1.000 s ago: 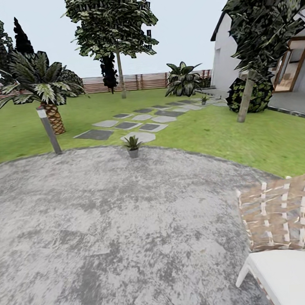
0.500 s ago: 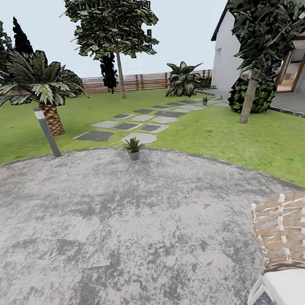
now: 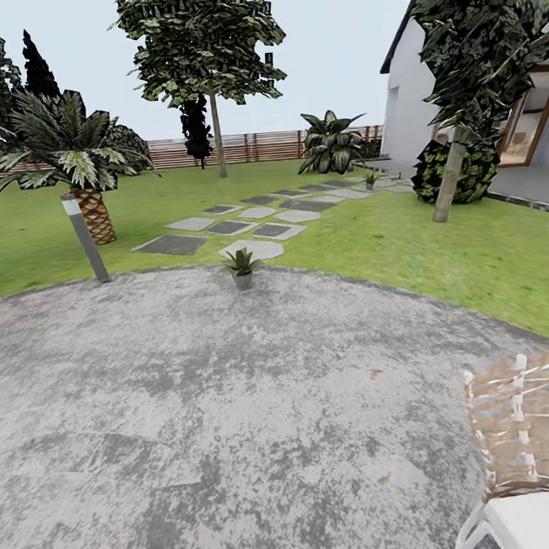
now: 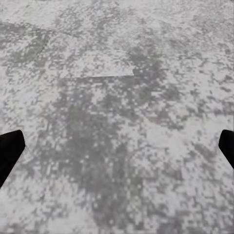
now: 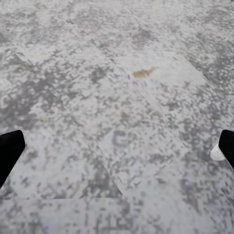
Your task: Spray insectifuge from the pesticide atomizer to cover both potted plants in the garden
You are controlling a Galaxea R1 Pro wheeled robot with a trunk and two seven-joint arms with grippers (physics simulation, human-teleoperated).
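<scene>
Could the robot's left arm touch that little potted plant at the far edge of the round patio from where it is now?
Probably not. The potted plant sits at the patio's far rim, with a wide stretch of bare paving before it. The left gripper hangs open over paving close to the robot. Nothing blocks the way; the robot would likely have to roll closer.

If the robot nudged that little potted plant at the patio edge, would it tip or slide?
The potted plant would probably tip: its leaves spread wider than its small pot. It looks light, so a gentle push might also slide it across the flat patio. The pointed leaves look fairly stiff.

no readable text anywhere
</scene>
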